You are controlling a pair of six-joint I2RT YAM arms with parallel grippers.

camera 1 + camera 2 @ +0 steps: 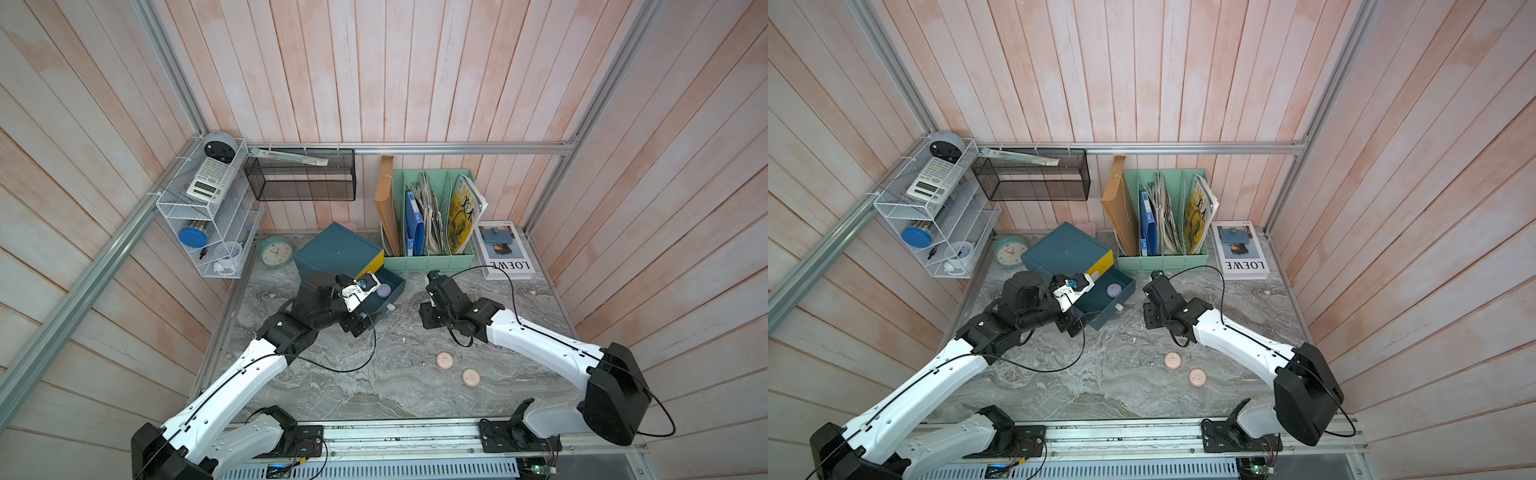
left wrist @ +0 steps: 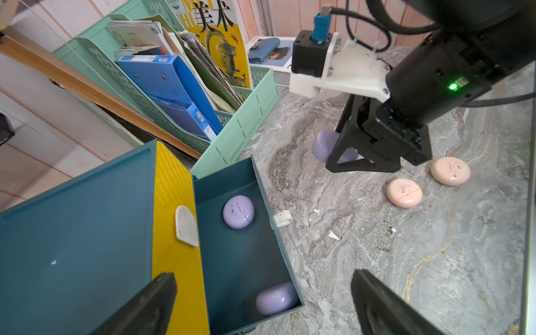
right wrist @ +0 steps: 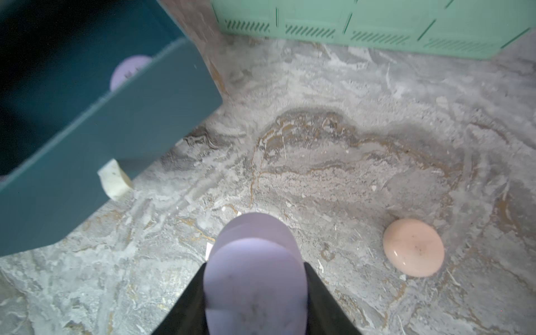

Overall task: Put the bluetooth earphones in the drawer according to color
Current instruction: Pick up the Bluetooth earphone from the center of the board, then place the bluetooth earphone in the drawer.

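Observation:
The dark teal drawer chest [image 1: 336, 249] has a yellow front [image 2: 174, 203], and its open drawer [image 2: 261, 185] sticks out towards the table's middle. Two lilac bluetooth earphones [image 2: 238, 211] [image 2: 275, 298] lie inside it. My left gripper [image 2: 262, 277] hangs open over the drawer's near end, empty. My right gripper [image 3: 255, 266] is shut on a third lilac case [image 3: 255, 284], low over the table right of the drawer. Two pale pink cases [image 1: 444, 360] [image 1: 471, 377] lie on the marble nearer the front.
A mint-green file rack [image 1: 428, 262] stands just behind the right gripper, with a LOEWE book [image 1: 505, 253] to its right. A round clock [image 1: 276, 249] leans left of the chest. A white wire shelf [image 1: 208, 216] and a black mesh basket [image 1: 299, 178] hang on the walls.

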